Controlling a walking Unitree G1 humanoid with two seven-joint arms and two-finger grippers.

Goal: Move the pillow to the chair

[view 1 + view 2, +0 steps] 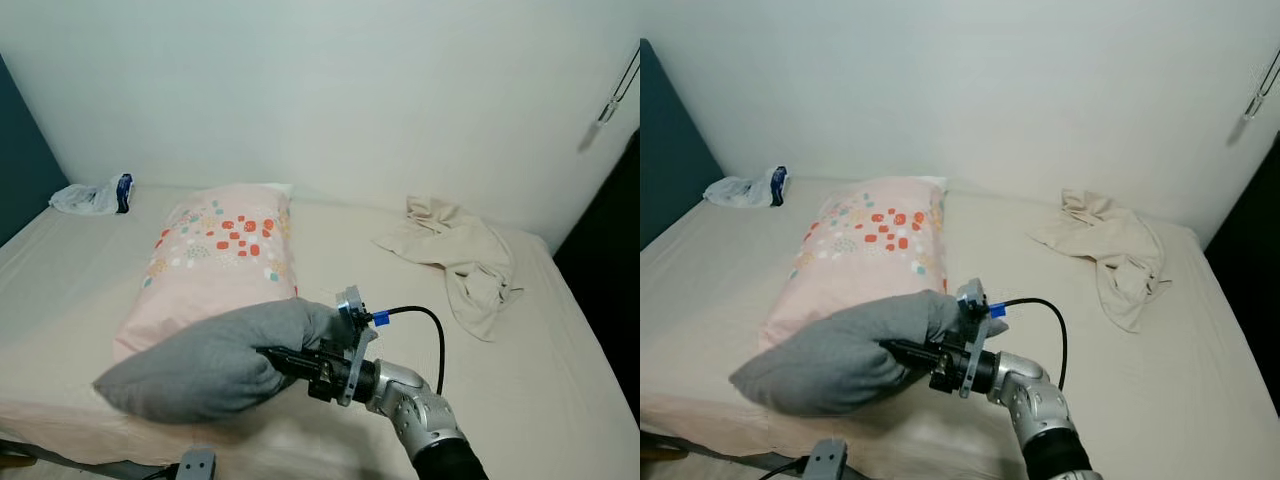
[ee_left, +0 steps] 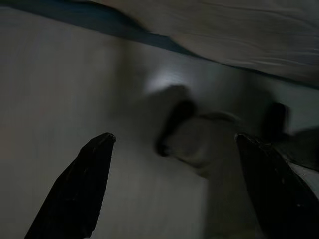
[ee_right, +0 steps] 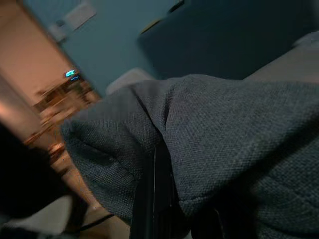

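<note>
The right gripper (image 1: pixel 278 362) is clamped on the near edge of a grey pillow (image 1: pixel 215 360), its black fingers pinching a fold of the cloth, and the pillow hangs at the front edge of the bed (image 1: pixel 560 380), just in front of a pink patterned pillow (image 1: pixel 215 255) that lies flat on the sheet. To carry this step well, the pinch should probably stay firm and deep in the fabric, since a soft pillow held by one corner will likely sag and swing; lifting it clear of the mattress edge before turning away would keep it from dragging on the pink pillow or catching on the bed frame. The left gripper (image 2: pixel 174 174) hangs low in shade with its fingers spread apart and nothing between them; a second hold from it could steady the load. A crumpled beige cloth (image 1: pixel 465 255) and a plastic bag (image 1: pixel 95 195) lie well apart from the work. How much fabric the fingers really hold is buried in the fold, and in the dim left wrist view the pale shape beyond the fingers is too blurred to name.
</note>
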